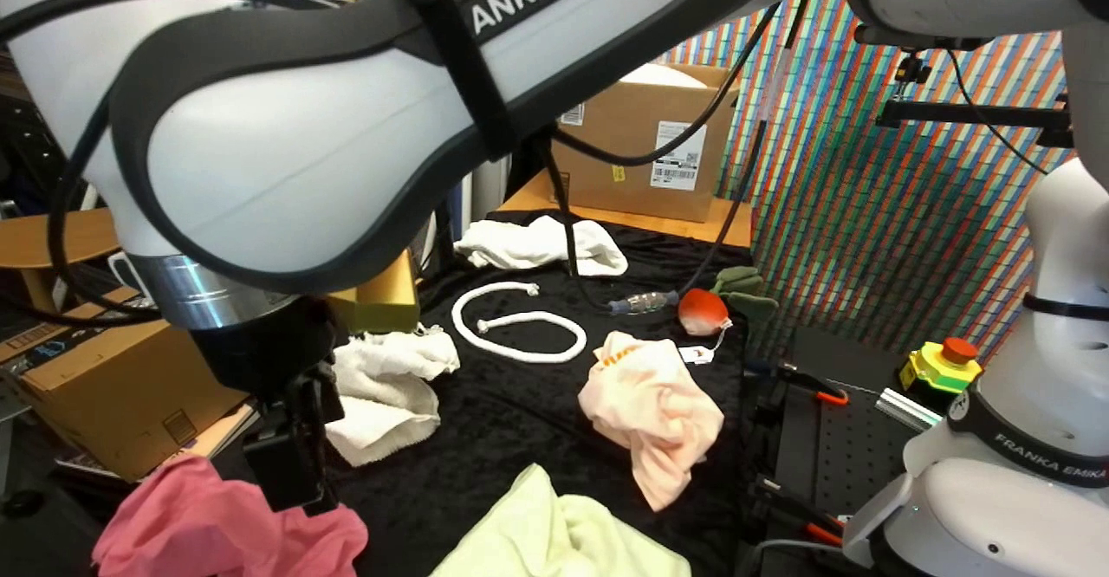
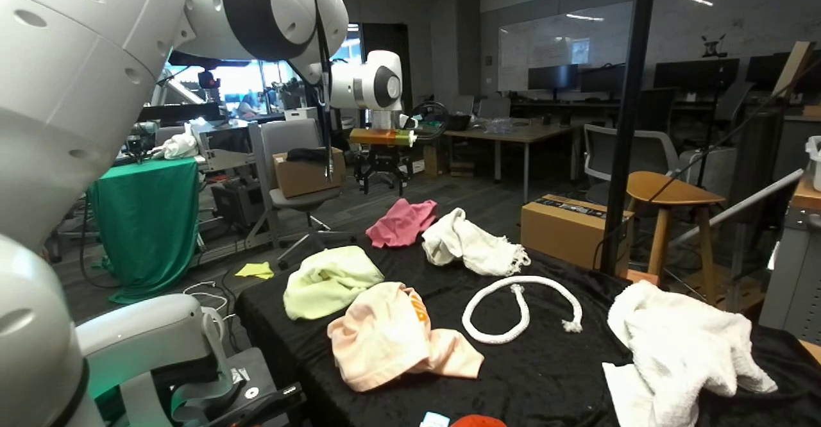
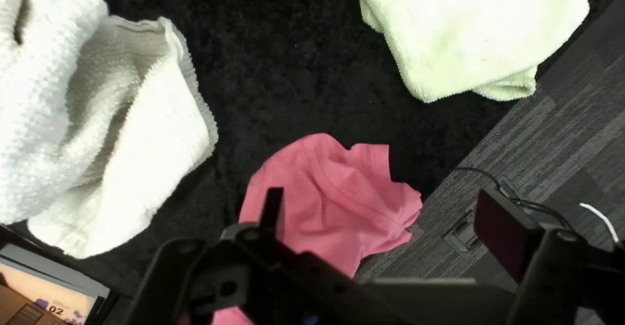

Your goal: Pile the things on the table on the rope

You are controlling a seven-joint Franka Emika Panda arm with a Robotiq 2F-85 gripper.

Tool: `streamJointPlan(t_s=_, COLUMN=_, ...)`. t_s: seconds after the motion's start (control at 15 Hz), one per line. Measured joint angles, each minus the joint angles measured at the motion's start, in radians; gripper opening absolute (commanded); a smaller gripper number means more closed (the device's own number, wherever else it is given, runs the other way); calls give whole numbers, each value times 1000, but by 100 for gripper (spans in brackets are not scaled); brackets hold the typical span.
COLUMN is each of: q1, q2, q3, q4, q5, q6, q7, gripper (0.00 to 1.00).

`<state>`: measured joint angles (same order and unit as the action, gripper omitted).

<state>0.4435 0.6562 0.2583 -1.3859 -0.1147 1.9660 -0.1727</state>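
The white rope lies in a loose curl mid-table in both exterior views; it is out of the wrist view. Around it lie a peach cloth, a fringed white cloth, a second white cloth, a pale green cloth and a pink cloth. A red plush lies near the edge. My gripper is open and empty, above the pink cloth's side of the table.
A cable with a connector hangs over the table beside the red plush. A yellow box and cardboard boxes stand around the table. A black pole rises at its side. Carpeted floor shows past the table edge.
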Motion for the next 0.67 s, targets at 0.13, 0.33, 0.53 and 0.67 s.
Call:
streamJointPlan(t_s=0.13, q1=12, q2=30, q3=0, q4=33, q5=0, q6=17, q7=0, gripper=100)
streamJointPlan(t_s=0.33, q1=23, q2=65, q3=0, q4=60, q5=0, q6=85, q7=4, gripper=100)
streamJointPlan(t_s=0.53, q1=25, q2=96, q3=0, q4=71, q5=1, q6=160, q7=8, gripper=100)
streamJointPlan(t_s=0.67, q1=25, q2=120, q3=0, q4=74, q5=2, q6=211, q7=13, gripper=100)
